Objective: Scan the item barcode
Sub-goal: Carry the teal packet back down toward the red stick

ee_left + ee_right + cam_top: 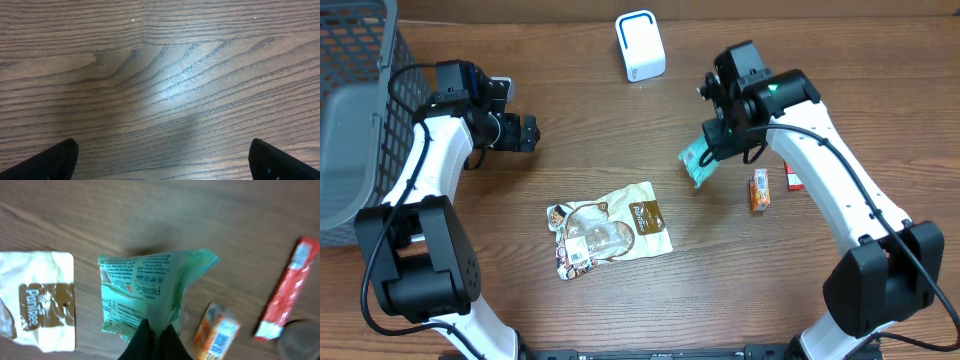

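1. Two sets of jaws on my screens. The right gripper (152,336) is pinched tight on one edge of the green pouch (145,287); the left gripper (165,165) stands spread wide with nothing between its fingers (52,161).
2. The pouch, my item to scan, hangs from the right jaws over the right half of the tabletop (820,60), short of its far edge. I cannot tell whether its lower edge touches the wood.
3. Under both grippers is brown wood-grain laminate, with a soft glare patch below the left one. I see nothing of the room beyond the tabletop.
4. Count:
   - one green pouch
   - one white and brown snack bag (610,230) flat in the middle, toward the near edge
   - one small orange packet (759,190) and one red stick pack (793,180), just beside each other right of the pouch
   - one white box-shaped device (640,45) at the far edge, centre
   - one grey mesh basket (350,100) on the left edge, by the far-left corner
5. The right arm climbs from the near-right corner and reaches inward, wrist bent down over the pouch. The left arm rises from the near-left corner beside the basket, its gripper low and aimed toward the centre.
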{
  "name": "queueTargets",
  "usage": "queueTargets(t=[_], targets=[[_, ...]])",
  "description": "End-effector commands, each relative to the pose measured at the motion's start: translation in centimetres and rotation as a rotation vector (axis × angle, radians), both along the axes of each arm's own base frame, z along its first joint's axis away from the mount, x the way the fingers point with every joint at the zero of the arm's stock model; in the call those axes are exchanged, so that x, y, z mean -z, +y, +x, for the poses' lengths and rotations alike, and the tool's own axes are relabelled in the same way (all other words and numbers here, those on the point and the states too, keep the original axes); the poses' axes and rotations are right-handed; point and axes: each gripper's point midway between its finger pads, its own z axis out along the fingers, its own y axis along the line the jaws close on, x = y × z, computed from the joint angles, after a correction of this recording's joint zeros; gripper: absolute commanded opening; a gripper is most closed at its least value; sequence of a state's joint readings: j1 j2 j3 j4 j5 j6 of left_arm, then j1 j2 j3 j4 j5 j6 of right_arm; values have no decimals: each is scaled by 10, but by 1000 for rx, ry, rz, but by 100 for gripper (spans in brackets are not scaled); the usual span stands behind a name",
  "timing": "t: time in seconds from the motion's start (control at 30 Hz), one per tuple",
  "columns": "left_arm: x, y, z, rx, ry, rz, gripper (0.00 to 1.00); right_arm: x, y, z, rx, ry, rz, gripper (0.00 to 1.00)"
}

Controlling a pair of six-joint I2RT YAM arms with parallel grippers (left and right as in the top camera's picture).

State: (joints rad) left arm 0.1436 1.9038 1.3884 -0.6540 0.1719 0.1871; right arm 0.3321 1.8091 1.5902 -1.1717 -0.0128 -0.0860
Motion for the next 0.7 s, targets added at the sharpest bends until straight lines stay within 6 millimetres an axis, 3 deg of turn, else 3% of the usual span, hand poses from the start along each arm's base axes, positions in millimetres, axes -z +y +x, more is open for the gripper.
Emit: queueTargets(t=[0.0, 0.27, 0.5, 0.67], targets=[[-22, -3, 7, 16, -56, 7, 100, 10, -2, -5, 20, 34, 47, 4], [-22, -3, 7, 16, -56, 7, 100, 33, -10, 0, 30, 9, 24, 4], [-22, -3, 8, 16, -57, 7, 100, 61, -14, -15, -93, 39, -14, 4], [-22, -3, 8, 16, -57, 8, 100, 71, -18, -14, -112, 25, -38, 4]])
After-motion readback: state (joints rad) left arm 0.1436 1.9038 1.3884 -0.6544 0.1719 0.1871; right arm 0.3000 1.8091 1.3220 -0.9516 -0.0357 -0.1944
